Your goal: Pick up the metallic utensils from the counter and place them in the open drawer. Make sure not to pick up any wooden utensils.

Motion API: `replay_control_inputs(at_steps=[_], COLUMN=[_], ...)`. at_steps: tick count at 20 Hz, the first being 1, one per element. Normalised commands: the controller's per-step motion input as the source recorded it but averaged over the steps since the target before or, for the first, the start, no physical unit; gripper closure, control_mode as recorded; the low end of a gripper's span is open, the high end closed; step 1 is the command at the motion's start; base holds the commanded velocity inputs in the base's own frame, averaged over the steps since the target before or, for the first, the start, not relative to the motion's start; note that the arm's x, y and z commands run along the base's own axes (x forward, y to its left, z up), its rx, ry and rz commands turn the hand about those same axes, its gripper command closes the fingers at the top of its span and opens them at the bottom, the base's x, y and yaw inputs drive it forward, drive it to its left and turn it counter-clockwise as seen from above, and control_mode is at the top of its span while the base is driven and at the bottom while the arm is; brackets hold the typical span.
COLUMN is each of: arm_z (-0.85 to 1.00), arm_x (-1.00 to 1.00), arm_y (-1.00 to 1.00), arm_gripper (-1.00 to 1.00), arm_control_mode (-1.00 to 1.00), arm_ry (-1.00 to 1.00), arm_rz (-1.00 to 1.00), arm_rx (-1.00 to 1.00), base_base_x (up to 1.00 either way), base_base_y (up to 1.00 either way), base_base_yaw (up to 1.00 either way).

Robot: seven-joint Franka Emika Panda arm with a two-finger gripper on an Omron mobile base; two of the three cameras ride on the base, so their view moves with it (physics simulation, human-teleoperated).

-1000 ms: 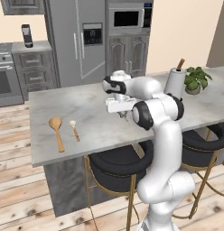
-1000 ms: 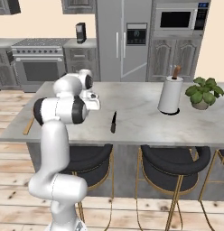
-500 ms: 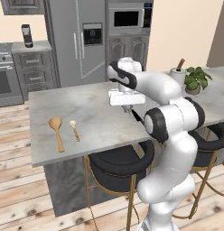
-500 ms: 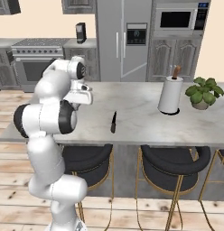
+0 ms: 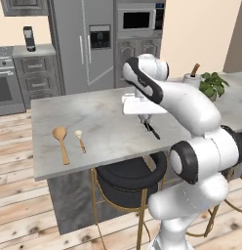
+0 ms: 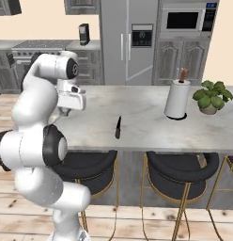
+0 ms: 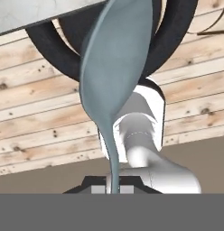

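My gripper (image 7: pixel 113 189) is shut on the handle of a thin silver-grey spoon (image 7: pixel 114 81), whose bowl points away from the hand. The hand hangs above the marbled counter (image 5: pixel 103 141) near its front edge, with the gripper (image 5: pixel 144 117) off to the left of the dark knife (image 5: pixel 152 131). That knife (image 6: pixel 118 127) lies flat on the counter. A large tan wooden spoon (image 5: pixel 61 142) and a shorter wooden-handled one with a pale head (image 5: pixel 80 139) lie at the counter's left end. The open drawer is out of view.
A paper towel roll (image 6: pixel 177 99) and a potted plant (image 6: pixel 211 96) stand at the counter's right end. Black round stools (image 5: pixel 128 173) with gold legs sit under the front edge; one stool (image 7: pixel 177 36) shows below the spoon. Fridge and cabinets line the back wall.
The arm's elbow has swung down and back, away from the counter. The hand, still shut on the spoon, has drifted slightly toward the counter's front edge. Knife and wooden utensils have not moved.
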Motion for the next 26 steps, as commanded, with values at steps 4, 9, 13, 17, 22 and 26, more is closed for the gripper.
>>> replay_control_inputs(at_steps=[4, 9, 13, 17, 22, 26], arm_z=[0.22, 0.0, 0.0, 0.0, 0.0, 0.0], arm_x=[-1.0, -0.84, -0.21, 0.0, 0.0, -0.09], arm_y=[0.14, 0.11, 0.0, 0.0, 0.0, 0.15], arm_gripper=[1.0, 1.0, 1.0, 1.0, 1.0, 1.0], arm_control_mode=[-1.0, -1.0, -1.0, -1.0, -1.0, 1.0], arm_ry=[0.0, -0.08, -0.09, 0.0, 0.0, 0.0], arm_rz=[-0.01, 0.0, 0.01, 0.0, 0.0, 0.02], arm_rx=[0.0, -0.07, -0.05, 0.0, 0.0, 0.0], base_base_x=[0.0, 0.0, 0.0, 0.0, 0.0, -0.08], base_base_y=[0.0, 0.0, 0.0, 0.0, 0.0, 0.12], base_base_yaw=[0.0, 0.0, 0.0, 0.0, 0.0, 0.01])
